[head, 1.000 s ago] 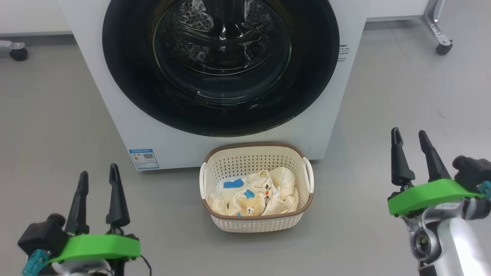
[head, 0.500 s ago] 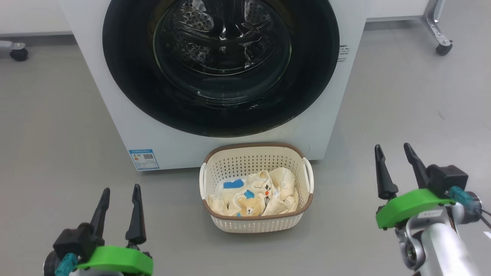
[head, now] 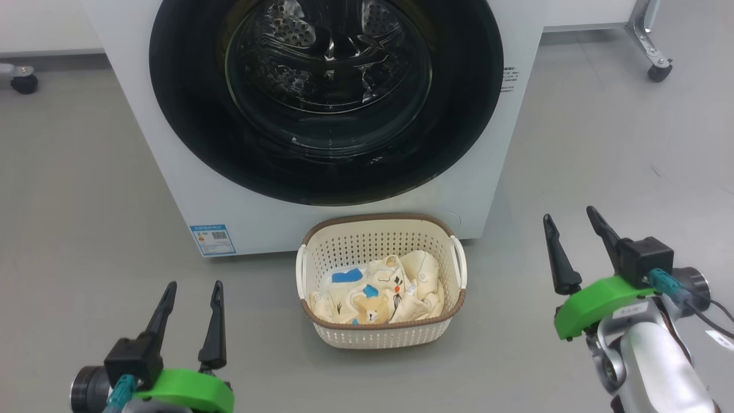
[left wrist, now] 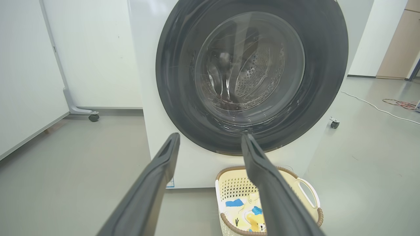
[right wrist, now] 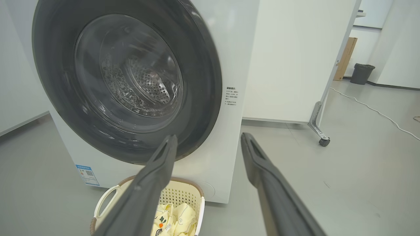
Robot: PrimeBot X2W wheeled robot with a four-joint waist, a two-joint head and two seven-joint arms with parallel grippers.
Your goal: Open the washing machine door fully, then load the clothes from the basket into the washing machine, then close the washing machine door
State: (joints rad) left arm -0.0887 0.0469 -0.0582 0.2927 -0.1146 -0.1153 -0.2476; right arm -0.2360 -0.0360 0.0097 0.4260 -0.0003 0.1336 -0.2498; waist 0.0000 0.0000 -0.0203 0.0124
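Both the left gripper (head: 194, 285) and right gripper (head: 569, 213) hover spread, empty. Step one looks unstarted: the round black-rimmed glass washing machine door (head: 327, 97) is shut, with the cream-yellow clothes (head: 378, 292) in the cream perforated plastic basket (head: 378, 218) on the floor below it. Next likely calls for catching the door's edge.

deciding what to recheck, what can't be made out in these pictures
Door: top cut off by the upper edge in all three views; no handle can be made out.
Drum: reflections on the glass blur its inside, head and wrist views.
Clothes: heaped in the basket; lower ones hidden by upper ones, head view, so no count.
Sticker: print too small to read, head view.
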